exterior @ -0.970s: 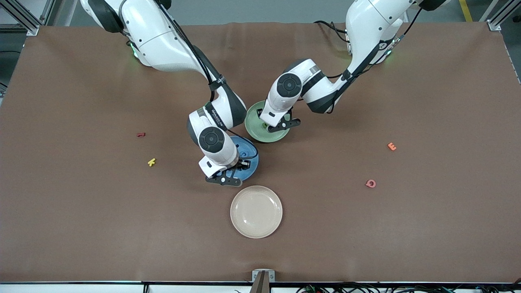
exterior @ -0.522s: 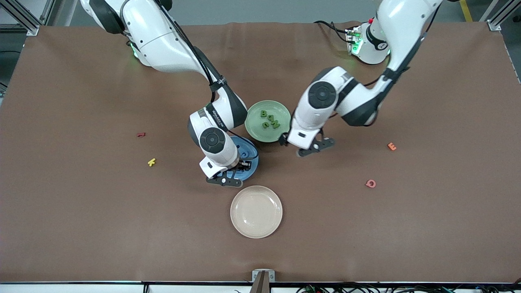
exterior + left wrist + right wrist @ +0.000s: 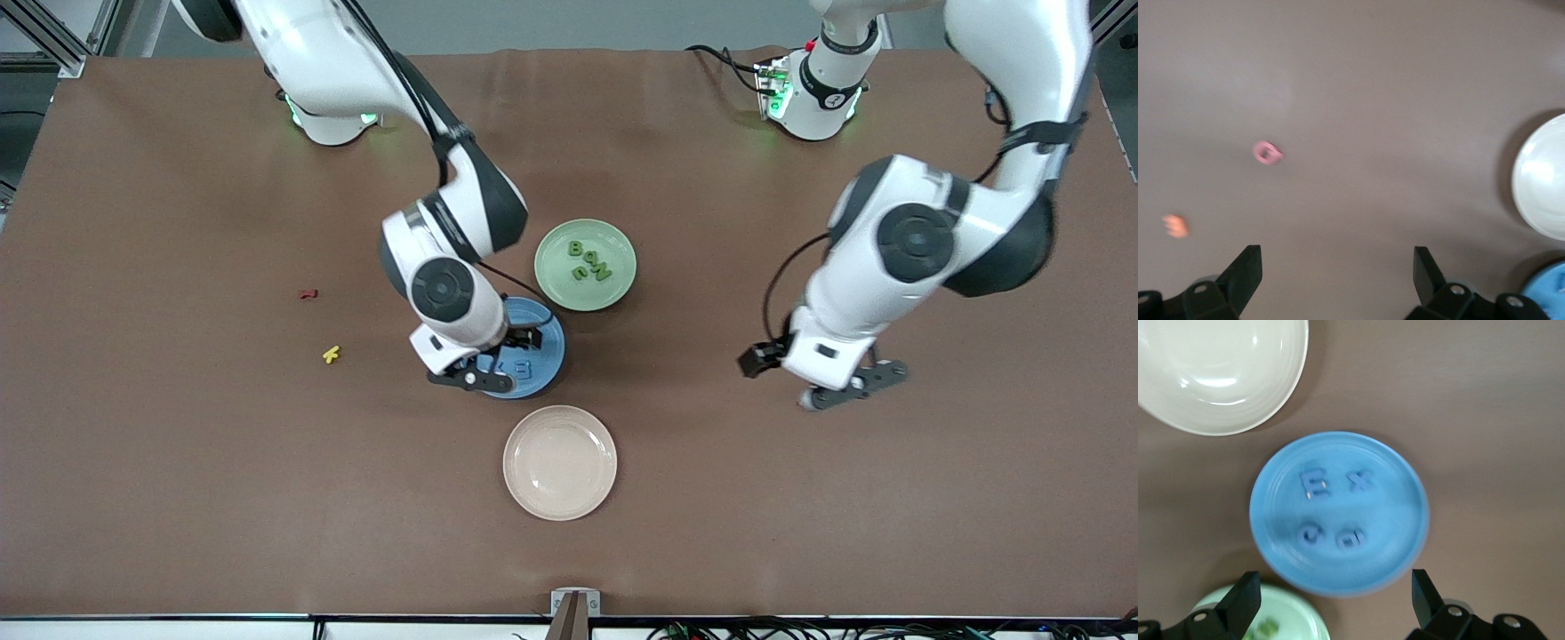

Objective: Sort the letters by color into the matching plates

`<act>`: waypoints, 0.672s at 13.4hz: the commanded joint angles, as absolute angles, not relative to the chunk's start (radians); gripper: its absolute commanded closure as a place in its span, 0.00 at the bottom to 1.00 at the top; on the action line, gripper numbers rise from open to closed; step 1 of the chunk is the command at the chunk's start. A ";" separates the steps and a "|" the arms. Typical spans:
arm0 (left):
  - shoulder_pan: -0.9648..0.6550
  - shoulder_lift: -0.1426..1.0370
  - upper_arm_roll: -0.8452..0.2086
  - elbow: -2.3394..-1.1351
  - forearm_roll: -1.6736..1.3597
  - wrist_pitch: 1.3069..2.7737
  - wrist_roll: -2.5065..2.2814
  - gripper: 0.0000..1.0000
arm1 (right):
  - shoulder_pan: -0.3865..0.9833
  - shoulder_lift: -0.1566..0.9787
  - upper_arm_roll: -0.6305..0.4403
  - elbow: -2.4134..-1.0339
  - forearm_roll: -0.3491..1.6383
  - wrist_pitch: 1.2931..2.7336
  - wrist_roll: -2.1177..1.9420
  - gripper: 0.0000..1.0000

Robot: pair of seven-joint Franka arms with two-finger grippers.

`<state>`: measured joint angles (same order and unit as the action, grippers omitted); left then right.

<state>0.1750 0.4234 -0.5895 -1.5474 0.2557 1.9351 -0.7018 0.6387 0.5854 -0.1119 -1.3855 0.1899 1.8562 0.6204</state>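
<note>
Blue foam letters [image 3: 1333, 510], four of them, sit inside the round blue plate [image 3: 1405, 540], and a little cluster of green foam letters [image 3: 588, 260] lies in the pale green plate [image 3: 558, 283] just beside it, farther from the front camera. So the sorting looks pretty much done to me.

Right gripper [image 3: 1331, 613] hangs over the blue plate with its jaws spread wide and nothing between them. Left gripper [image 3: 1338, 280] is up over bare brown table toward the left arm's end, also wide open and empty.

Leftovers: a pink ring-shaped letter [image 3: 1267, 153], an orange one [image 3: 1175, 226], a small yellow letter [image 3: 331, 355], a dark red one [image 3: 308, 293], and an empty cream plate [image 3: 560, 498]. None of those count.

Best move, I'd say: move away from the blue plate, since the fingertips are already well clear of its rim, and leave the odd colours alone.
</note>
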 commanded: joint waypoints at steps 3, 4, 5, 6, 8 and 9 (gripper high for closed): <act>0.294 0.290 -0.589 -1.535 0.261 1.823 -0.364 0.00 | 0.490 0.084 -0.104 -1.826 0.195 1.824 0.415 0.00; 0.276 0.249 -0.536 -1.537 0.259 1.792 -0.321 0.00 | 0.445 0.007 -0.106 -1.900 0.190 1.824 0.360 0.00; 0.228 0.209 -0.469 -1.543 0.249 1.769 -0.305 0.00 | 0.378 -0.052 -0.106 -1.948 0.187 1.818 0.294 0.00; 0.183 0.172 -0.398 -1.543 0.220 1.743 -0.295 0.00 | 0.318 -0.072 -0.106 -1.951 0.186 1.777 0.229 0.00; 0.073 0.105 -0.249 -1.543 0.141 1.679 -0.238 0.00 | 0.185 -0.081 -0.106 -1.922 0.161 1.717 0.079 0.00; 0.037 0.088 -0.208 -1.542 0.130 1.645 -0.220 0.00 | 0.134 -0.083 -0.106 -1.896 0.155 1.688 0.002 0.00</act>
